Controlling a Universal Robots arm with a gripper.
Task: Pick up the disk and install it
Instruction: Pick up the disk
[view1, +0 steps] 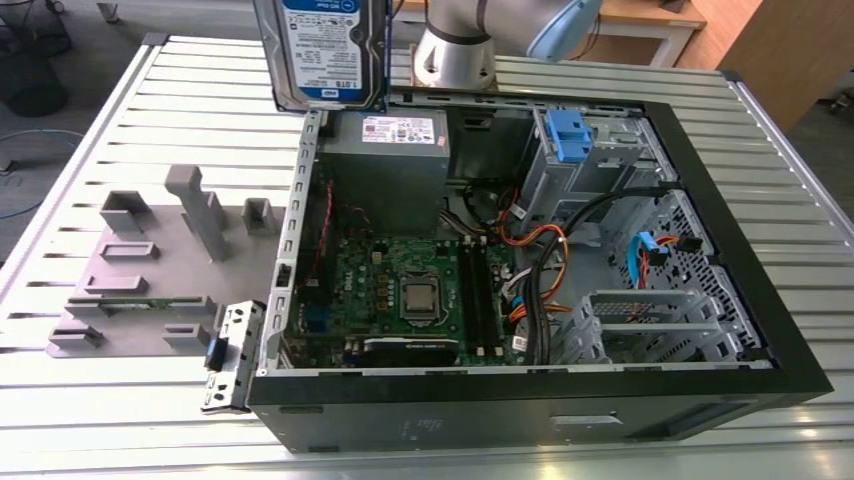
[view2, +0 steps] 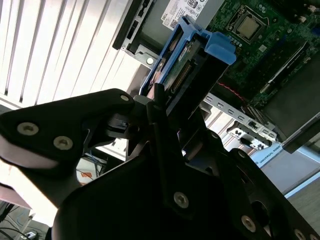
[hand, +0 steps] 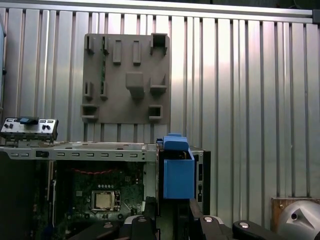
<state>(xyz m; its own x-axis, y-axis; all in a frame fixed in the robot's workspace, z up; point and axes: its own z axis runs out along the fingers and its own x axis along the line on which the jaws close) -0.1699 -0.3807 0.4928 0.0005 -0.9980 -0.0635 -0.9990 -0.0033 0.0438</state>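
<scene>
The black gripper is clamping the disk by its near end, and the drive's connector edge is facing the camera (blue plastic rails are framing it). Beyond the disk, the open computer case is showing its motherboard and CPU socket, and the slatted metal table is lying alongside.

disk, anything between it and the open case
Nothing visible: the silver metal hard drive with blue plastic rails, held in the jaws, hangs over the open black computer case, by the grey power-supply box.
</scene>
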